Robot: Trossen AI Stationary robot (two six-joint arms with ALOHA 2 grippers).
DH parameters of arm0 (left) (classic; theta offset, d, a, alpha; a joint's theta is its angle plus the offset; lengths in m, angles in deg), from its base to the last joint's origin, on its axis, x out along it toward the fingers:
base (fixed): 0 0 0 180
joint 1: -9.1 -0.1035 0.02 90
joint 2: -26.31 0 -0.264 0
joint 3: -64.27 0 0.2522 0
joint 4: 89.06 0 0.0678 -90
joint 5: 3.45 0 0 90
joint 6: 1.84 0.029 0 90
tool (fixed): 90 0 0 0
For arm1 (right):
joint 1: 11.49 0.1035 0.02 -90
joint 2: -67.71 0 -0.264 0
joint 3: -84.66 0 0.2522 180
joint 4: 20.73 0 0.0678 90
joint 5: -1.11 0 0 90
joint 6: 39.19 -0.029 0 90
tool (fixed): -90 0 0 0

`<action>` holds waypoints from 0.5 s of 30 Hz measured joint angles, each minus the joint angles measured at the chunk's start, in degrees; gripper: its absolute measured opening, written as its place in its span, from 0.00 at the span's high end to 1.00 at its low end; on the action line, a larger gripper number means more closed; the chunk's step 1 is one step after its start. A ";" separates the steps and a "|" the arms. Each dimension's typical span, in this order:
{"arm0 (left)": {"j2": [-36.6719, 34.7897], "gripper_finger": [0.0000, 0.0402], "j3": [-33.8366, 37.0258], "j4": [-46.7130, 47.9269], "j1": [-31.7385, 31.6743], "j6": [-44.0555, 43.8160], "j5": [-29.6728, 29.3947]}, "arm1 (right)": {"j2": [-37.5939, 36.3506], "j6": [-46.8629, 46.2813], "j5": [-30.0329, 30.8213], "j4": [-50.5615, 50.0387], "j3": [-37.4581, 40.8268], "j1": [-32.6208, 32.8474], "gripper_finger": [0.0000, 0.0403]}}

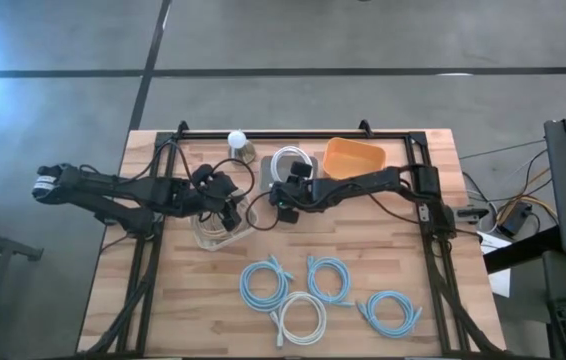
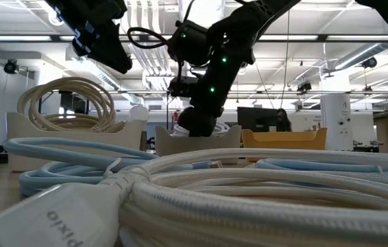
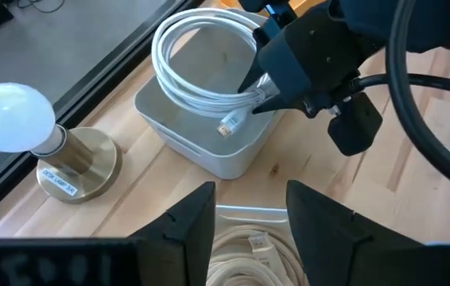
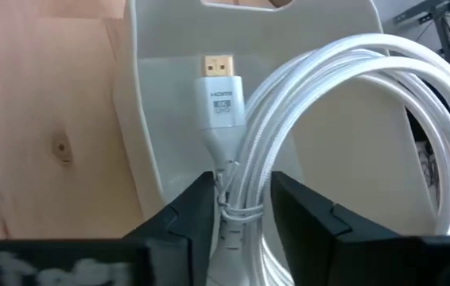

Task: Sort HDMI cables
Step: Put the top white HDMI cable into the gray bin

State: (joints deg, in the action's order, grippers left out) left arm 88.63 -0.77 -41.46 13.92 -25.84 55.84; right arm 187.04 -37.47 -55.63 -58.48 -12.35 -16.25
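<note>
While both arms reach over the far half of the wooden table (image 1: 163,300), the relation that governs the next move sits at the grey bin (image 1: 293,168), at about twelve o'clock from table centre. Beside it, at one o'clock, stands the orange bin (image 1: 355,157); at ten o'clock, the clear bin (image 1: 219,232) holds a beige cable coil (image 3: 250,253).

Right gripper (image 4: 242,208): fingers pinched on the white HDMI cable (image 4: 344,111), gripping the bound part of the coil just behind its plug (image 4: 219,102). The coil is held over the grey bin, its loop plane roughly flat and the plug pointing at the bin's inner wall. Judgement: the cable is at its destination, directly below the fingers; releasing it calls for parting them only, with no sideways travel. Risk: the flat loop may rest on the rim.

Left gripper (image 3: 249,208): fingers parted, holding nothing, poised over the clear bin at nine o'clock from the right gripper.

Remaining stock: three light blue coils (image 1: 329,276) and one white coil (image 1: 299,318) lie at six o'clock, near the front edge. They lie closer to the right arm's side, by my judgement.
</note>
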 joint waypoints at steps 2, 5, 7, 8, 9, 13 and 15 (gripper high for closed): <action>0.00 0.60 0.00 0.00 0.00 0.01 -0.34 | -0.02 0.00 0.13 0.00 0.00 -0.08 0.65; 0.00 0.60 0.00 0.00 -0.01 -0.01 -0.40 | -0.16 0.65 0.19 0.00 0.00 -0.19 0.60; 0.00 0.60 0.00 0.00 0.00 0.00 -0.44 | -0.33 1.65 1.58 0.02 0.00 -0.19 0.57; 0.00 0.60 0.00 0.00 0.00 -0.01 -0.46 | -0.38 2.33 3.20 0.04 0.00 -0.16 0.56; 0.00 0.60 0.00 0.00 0.00 -0.01 -0.47 | -0.49 2.95 5.11 0.00 0.00 -0.10 0.55; 0.00 0.60 0.00 0.00 0.00 -0.01 -0.50 | -1.24 4.24 9.07 0.29 0.00 -0.21 0.53; 0.00 0.60 0.00 0.00 -0.01 -0.01 -0.49 | -1.48 4.27 7.96 0.22 0.00 -0.23 0.53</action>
State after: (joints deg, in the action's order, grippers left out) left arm 88.63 -0.77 -41.46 13.91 -25.85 55.35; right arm 185.56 -33.20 -47.68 -58.26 -12.35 -16.49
